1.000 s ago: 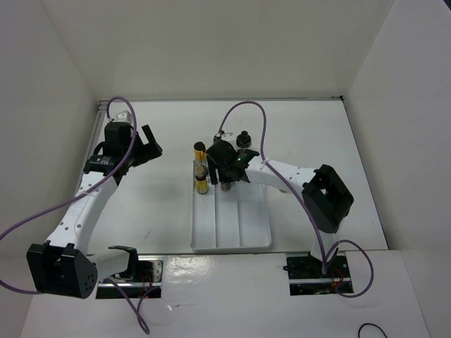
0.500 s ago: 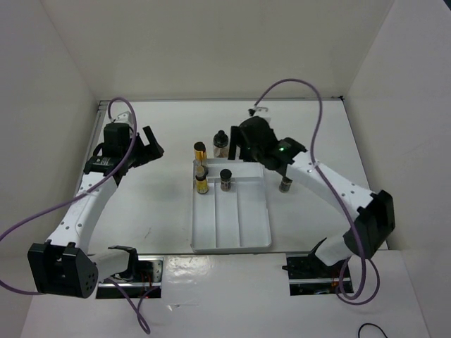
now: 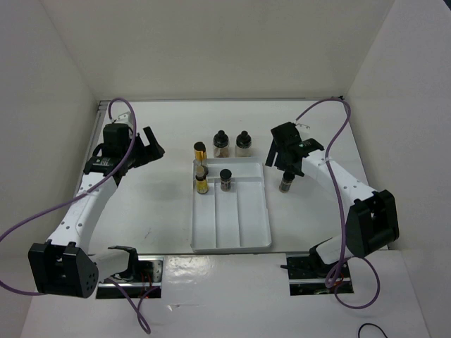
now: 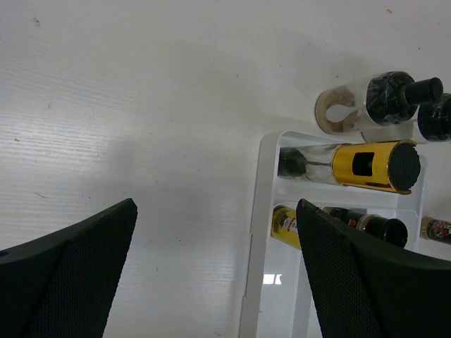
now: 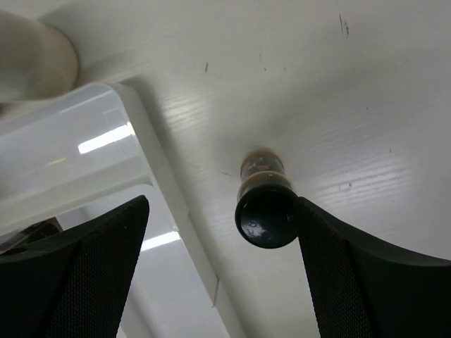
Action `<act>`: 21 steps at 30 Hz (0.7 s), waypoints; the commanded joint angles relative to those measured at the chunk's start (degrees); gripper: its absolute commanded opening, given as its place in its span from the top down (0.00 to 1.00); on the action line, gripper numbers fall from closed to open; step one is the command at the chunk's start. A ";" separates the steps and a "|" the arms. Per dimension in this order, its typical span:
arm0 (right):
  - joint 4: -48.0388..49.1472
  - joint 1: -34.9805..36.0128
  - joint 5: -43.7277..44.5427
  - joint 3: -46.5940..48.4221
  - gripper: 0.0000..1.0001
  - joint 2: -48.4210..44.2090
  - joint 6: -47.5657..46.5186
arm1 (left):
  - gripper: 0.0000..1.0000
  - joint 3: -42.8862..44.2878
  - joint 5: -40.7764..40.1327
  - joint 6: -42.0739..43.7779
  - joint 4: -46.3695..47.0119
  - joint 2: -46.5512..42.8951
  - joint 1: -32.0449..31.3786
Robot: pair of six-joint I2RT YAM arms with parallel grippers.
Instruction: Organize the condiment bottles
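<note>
Right gripper (image 3: 282,162): my jaws spread, empty, above the lone condiment bottle (image 5: 265,204) right of the tray (image 3: 266,211). Descending off-centre, a finger could topple it.

Right arm (image 3: 331,176) now off tray (image 3: 254,211), above lone jar (image 3: 286,184).

- Overhead: bright, even, diffuse light bounced off white walls (image 3: 211,49); shadows short and soft.
- Right wrist: two glare bars on tray (image 5: 169,204) floor (white, streaky); pale jar (image 5: 32,60) in the top-left corner out of focus.
- Left wrist: table (image 4: 141,70) grain sharp; broad, faint grey shadow mid-frame.
</note>
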 commanded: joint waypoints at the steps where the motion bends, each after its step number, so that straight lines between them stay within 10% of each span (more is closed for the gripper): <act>1: -2.12 -0.31 -0.42 -1.50 0.12 1.04 2.85 | 0.00 -0.03 0.88 1.13 2.01 -0.12 0.34; 14: -1.07 -1.36 -0.86 -6.34 0.26 2.18 3.92 | 0.00 -0.03 1.41 1.65 2.54 0.93 0.34; 21: -0.45 -1.36 -0.34 -6.34 0.74 2.71 3.39 | 0.00 -0.03 0.88 2.18 2.54 0.93 0.34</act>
